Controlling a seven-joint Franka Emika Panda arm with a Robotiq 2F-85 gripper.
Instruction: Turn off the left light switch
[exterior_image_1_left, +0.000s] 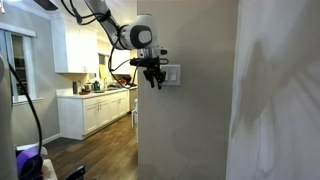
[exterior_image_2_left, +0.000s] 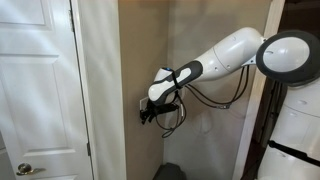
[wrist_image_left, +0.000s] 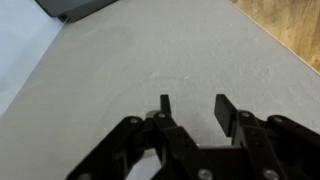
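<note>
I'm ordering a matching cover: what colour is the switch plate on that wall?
White; the switch plate shows best in an exterior view.

We see a beige wall (exterior_image_1_left: 190, 130) in both exterior views. Past its edge a kitchen shows white upper cabinets (exterior_image_1_left: 72, 45), lower cabinets (exterior_image_1_left: 95, 115) under a cluttered counter (exterior_image_1_left: 97, 92), and a wood floor (exterior_image_1_left: 95, 155). In an exterior view a white panelled door (exterior_image_2_left: 35, 90) with a lever handle (exterior_image_2_left: 27, 169) stands beside the wall.
</note>
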